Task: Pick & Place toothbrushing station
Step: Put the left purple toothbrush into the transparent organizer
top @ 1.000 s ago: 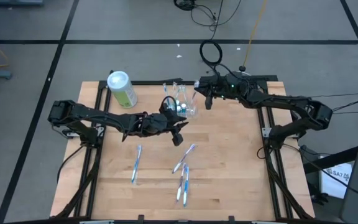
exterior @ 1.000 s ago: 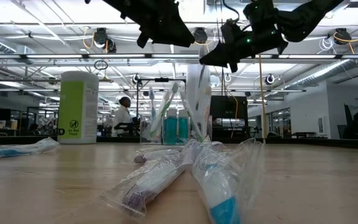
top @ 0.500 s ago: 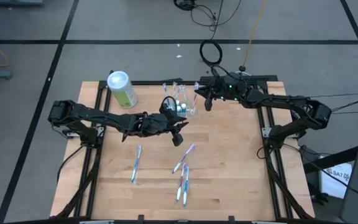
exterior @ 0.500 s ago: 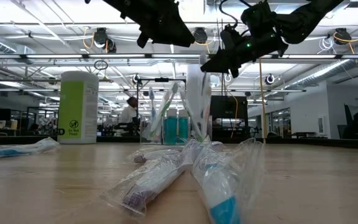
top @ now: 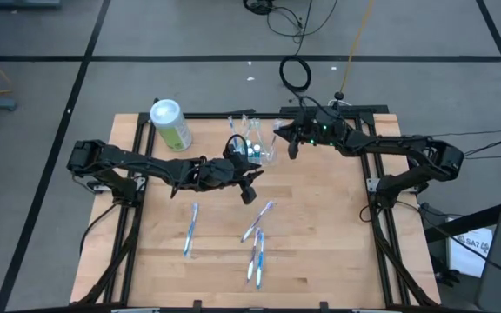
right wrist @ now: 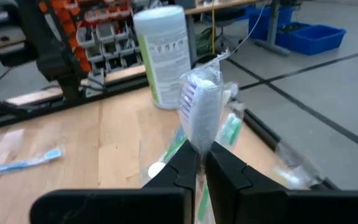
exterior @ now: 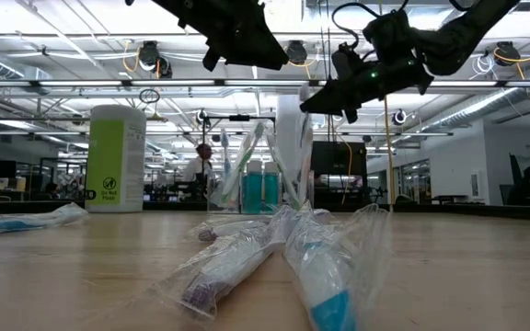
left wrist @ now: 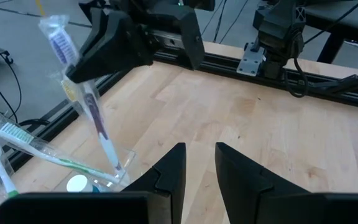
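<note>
Right gripper (top: 290, 139) pinched a wrapped toothbrush (right wrist: 199, 112) over the station (top: 257, 148), which sat at table's 12 o'clock. Left gripper (top: 249, 184), at the station's 6 o'clock, had fingers (left wrist: 169, 175) slightly apart, empty.

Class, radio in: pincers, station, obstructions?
Right pincer shut on wrapped toothbrush above toothbrushing station. Left pincer empty beside it. Nothing blocking.

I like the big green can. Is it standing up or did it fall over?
Standing up. The green canister sits straight on the table, its white lid on top.
</note>
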Available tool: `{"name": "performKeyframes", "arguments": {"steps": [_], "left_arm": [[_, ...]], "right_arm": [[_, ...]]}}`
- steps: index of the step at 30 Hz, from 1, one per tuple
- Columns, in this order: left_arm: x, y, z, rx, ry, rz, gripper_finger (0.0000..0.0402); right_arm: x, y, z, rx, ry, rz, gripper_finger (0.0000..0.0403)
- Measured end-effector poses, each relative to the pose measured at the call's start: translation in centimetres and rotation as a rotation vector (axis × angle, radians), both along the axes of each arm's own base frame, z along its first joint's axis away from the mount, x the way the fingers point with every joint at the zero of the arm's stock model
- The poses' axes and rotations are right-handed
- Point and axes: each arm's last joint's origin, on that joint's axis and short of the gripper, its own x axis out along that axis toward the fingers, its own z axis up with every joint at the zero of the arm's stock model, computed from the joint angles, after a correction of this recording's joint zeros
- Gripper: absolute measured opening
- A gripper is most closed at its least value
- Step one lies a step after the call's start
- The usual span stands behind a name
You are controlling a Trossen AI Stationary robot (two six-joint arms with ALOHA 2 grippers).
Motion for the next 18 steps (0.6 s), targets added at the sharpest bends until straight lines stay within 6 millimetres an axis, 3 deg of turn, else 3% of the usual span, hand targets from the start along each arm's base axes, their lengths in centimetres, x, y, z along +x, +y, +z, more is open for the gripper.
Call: {"name": "performKeyframes", "arguments": {"steps": [18], "left_arm": [[0.01,0.01,0.01,-0.001,-0.002,0.001,0.0093]], "right_arm": [[-0.39,0.15,-0.95,0.009,0.019,-0.006,0.0028]]}}
